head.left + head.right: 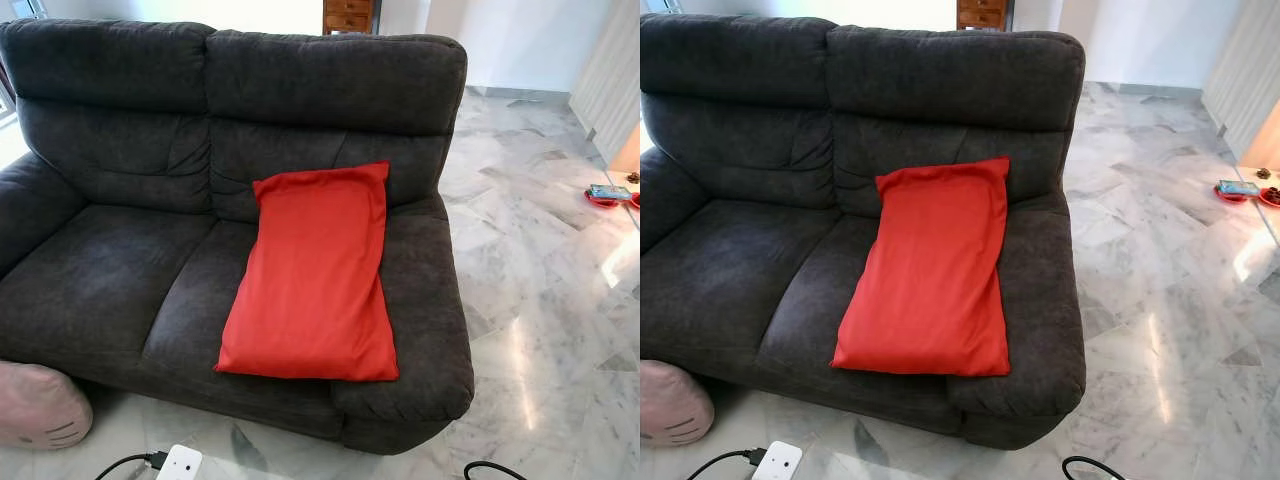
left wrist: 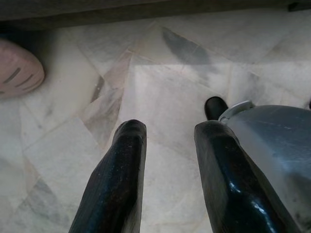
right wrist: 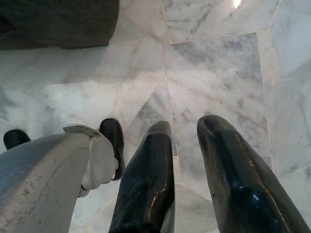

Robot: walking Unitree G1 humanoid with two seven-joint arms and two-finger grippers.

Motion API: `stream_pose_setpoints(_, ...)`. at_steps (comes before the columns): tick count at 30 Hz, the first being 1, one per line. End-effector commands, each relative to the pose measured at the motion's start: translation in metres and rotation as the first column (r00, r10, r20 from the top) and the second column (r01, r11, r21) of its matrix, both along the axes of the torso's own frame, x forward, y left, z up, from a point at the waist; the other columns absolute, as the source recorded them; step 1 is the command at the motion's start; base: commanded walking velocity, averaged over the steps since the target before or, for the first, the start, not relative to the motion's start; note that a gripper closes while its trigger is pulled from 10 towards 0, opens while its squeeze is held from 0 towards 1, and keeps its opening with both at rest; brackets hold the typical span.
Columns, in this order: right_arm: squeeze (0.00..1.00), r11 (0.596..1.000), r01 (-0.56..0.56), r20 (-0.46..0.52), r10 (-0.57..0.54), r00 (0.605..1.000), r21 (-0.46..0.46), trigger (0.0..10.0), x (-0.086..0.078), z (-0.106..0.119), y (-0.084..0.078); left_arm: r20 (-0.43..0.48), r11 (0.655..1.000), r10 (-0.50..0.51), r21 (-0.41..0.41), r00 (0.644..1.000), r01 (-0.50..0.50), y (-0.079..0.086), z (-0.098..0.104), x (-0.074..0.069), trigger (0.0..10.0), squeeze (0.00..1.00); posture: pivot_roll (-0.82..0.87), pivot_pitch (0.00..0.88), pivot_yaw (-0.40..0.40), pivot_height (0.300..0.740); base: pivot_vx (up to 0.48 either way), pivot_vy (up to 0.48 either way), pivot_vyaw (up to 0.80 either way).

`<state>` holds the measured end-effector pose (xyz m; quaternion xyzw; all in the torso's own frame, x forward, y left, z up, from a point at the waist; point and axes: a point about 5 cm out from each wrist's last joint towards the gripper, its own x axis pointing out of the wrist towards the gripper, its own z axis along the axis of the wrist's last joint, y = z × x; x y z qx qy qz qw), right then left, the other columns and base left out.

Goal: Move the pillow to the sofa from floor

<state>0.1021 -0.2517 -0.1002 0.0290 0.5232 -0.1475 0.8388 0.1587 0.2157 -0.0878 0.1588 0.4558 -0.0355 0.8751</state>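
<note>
Grippers empty, pink pillow still on floor

Left gripper (image 2: 167,145) hangs over bare marble floor (image 2: 160,87), 2 black fingers (image 2: 121,184) parted with a clear gap, nothing between them. Right gripper (image 3: 187,141) same: fingers (image 3: 146,184) apart, nothing held, floor tiles below and a sofa corner in the upper left of that wrist frame. Both arms look idle.

Pillow (image 1: 315,275), red, lies lengthwise on the sofa (image 1: 110,260), right of frame centre in the eye views. Its top end leans on the backrest, its lower end reaches the seat's front edge, and its right side touches the armrest. Task looks yet to be done.

Risks, as judgement: the lower edge sits right at the seat front, so a bump or a nudge could slide it off to the floor. Any grip on it would be needless and could drag it forward.

Around: pink pillow (image 1: 35,405) on the floor at lower left, beside the sofa base. White adapter (image 1: 180,462) with a black cable (image 1: 120,465) at bottom left, another cable loop (image 1: 490,470) at bottom right; both lie near the robot's feet and could snag a step. Red tray (image 1: 603,197) with small items at far right, well apart. Wooden drawers (image 1: 347,15) behind the sofa, top centre. Nothing blocks the sofa itself.
</note>
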Motion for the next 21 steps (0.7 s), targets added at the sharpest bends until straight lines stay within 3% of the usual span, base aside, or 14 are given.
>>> stream_pose_setpoints(1, 0.00, 1.000, 0.014, -0.015, -0.014, 1.000, 0.003, 10.0, -0.004, 0.000, -0.003, 0.001, 1.000, 0.006, 0.004, 1.000, -0.006, 0.001, -0.001, -0.003, 10.0, 0.00, -0.05, 0.036, -0.011, 0.740, 0.000, 0.000, 0.00)
stream_pose_setpoints(6, 0.00, 1.000, 0.014, -0.013, -0.013, 1.000, 0.009, 10.0, -0.004, -0.001, -0.001, -0.003, 1.000, 0.006, 0.004, 1.000, -0.006, 0.001, -0.001, -0.002, 10.0, 0.00, -0.05, 0.027, -0.007, 0.740, 0.000, 0.000, 0.00)
stream_pose_setpoints(21, 0.00, 1.000, 0.012, -0.005, -0.012, 1.000, 0.023, 10.0, 0.001, -0.003, 0.010, -0.018, 1.000, 0.008, 0.013, 1.000, -0.007, 0.007, -0.001, -0.006, 10.0, 0.00, -0.05, 0.017, 0.000, 0.740, 0.000, 0.414, 0.00)
